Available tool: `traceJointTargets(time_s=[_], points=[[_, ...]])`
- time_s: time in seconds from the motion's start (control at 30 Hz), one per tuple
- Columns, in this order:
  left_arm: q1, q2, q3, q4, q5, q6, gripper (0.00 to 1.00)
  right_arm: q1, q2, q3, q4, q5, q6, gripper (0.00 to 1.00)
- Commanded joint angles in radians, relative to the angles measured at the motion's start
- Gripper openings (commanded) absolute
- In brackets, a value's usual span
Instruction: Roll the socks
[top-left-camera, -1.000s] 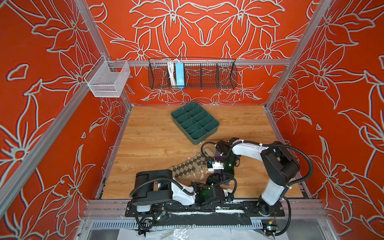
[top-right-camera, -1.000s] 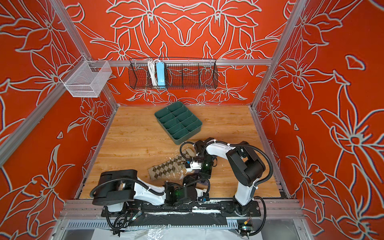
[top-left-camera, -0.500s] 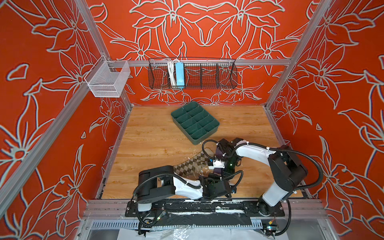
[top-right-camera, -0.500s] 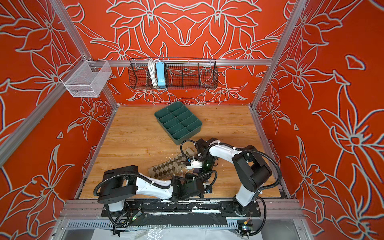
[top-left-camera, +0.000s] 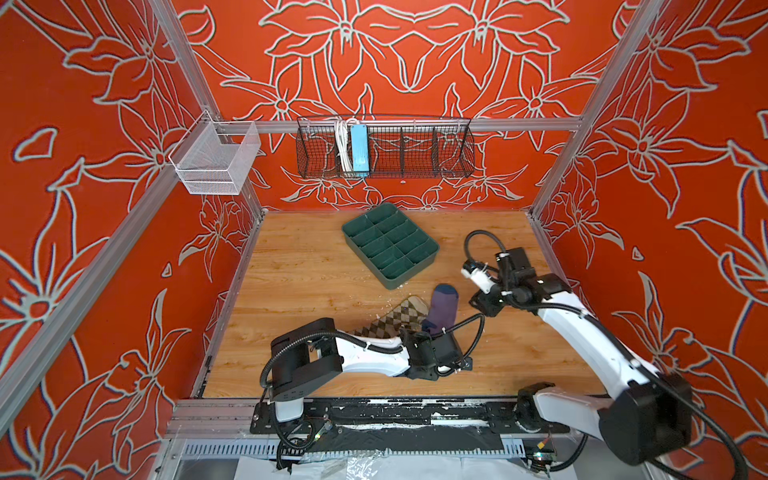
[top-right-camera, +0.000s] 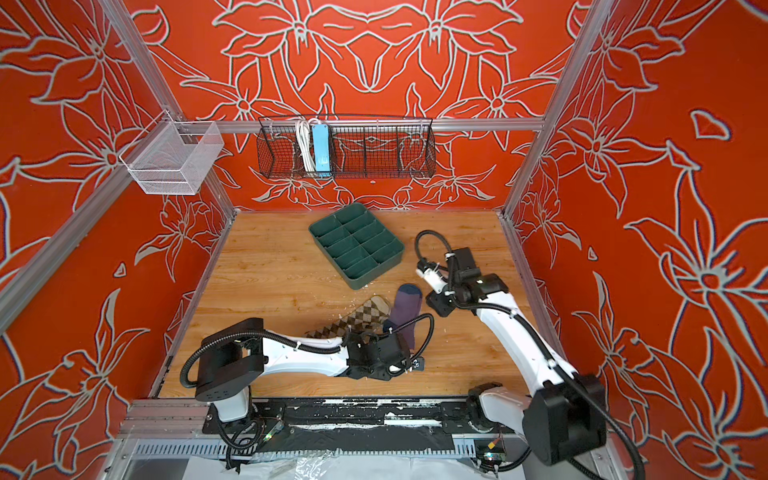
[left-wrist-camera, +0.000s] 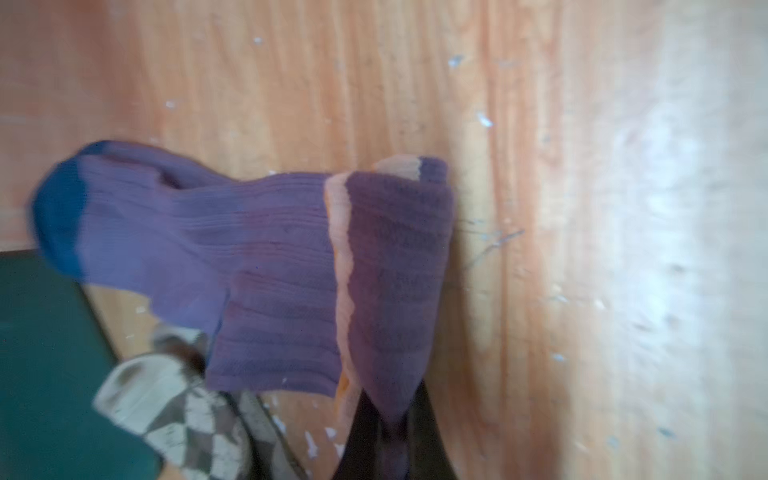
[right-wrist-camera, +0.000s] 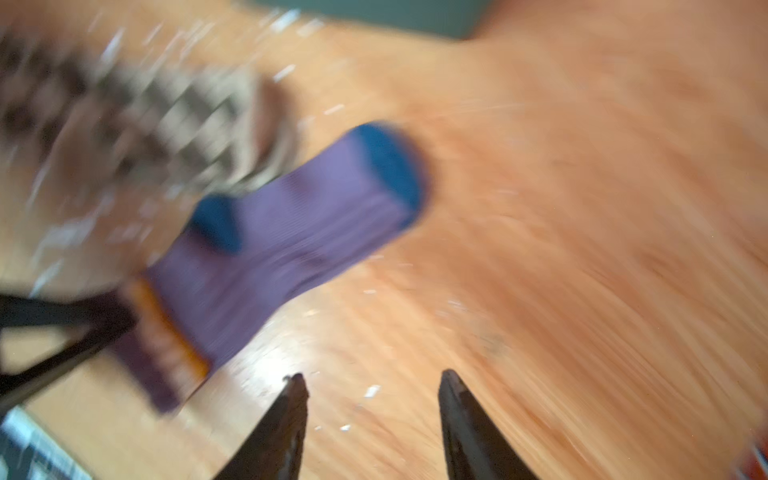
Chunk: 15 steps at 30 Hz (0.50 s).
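The purple sock (top-left-camera: 443, 308) (top-right-camera: 406, 308) with a blue toe lies on the wooden floor, toe pointing to the back, partly over the beige argyle sock (top-left-camera: 400, 318) (top-right-camera: 362, 318). In the left wrist view the purple sock (left-wrist-camera: 257, 249) has its cuff end folded over. My left gripper (left-wrist-camera: 390, 419) (top-left-camera: 432, 334) is shut on that fold. My right gripper (right-wrist-camera: 374, 380) (top-left-camera: 478, 306) hovers open just right of the purple sock (right-wrist-camera: 299, 232), with nothing between its fingers. The argyle sock (left-wrist-camera: 178, 415) (right-wrist-camera: 145, 112) is partly hidden under my left arm.
A green divided tray (top-left-camera: 366, 262) (top-right-camera: 332, 262) stands behind the socks. A black wire basket (top-left-camera: 384, 147) hangs on the back rail and a white mesh basket (top-left-camera: 214, 160) on the left rail. Small white flecks litter the floor around the socks.
My right gripper opened, let go of the purple sock and drew back to the right. My left gripper closed on the sock's cuff end.
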<state>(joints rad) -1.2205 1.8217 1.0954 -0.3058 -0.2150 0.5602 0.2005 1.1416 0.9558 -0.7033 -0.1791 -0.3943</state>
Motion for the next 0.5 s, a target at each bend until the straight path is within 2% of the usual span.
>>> traceJointTargets(time_s=[0.0, 0.07, 0.1, 0.2, 0.27, 0.37, 0.47], points=[[0.052, 0.059, 0.061, -0.243, 0.230, -0.006, 0.00, -0.087, -0.092, -0.005, 0.085, 0.122, 0.210, 0.58], [0.086, 0.110, 0.127, -0.348, 0.318, -0.004, 0.00, -0.107, -0.172, -0.011, 0.108, 0.179, 0.297, 0.59], [0.100, 0.133, 0.159, -0.387, 0.352, -0.011, 0.00, -0.107, -0.209, -0.005, 0.089, 0.164, 0.300, 0.59], [0.146, 0.219, 0.277, -0.524, 0.485, -0.016, 0.00, -0.106, -0.360, -0.005, 0.017, -0.014, 0.229, 0.58], [0.178, 0.277, 0.349, -0.597, 0.560, -0.020, 0.00, -0.104, -0.491, -0.045, -0.022, -0.189, 0.128, 0.57], [0.216, 0.338, 0.425, -0.656, 0.626, -0.020, 0.00, -0.092, -0.673, -0.122, -0.102, -0.394, -0.044, 0.59], [0.248, 0.376, 0.474, -0.691, 0.686, -0.014, 0.00, -0.086, -0.715, -0.145, -0.243, -0.440, -0.173, 0.60]])
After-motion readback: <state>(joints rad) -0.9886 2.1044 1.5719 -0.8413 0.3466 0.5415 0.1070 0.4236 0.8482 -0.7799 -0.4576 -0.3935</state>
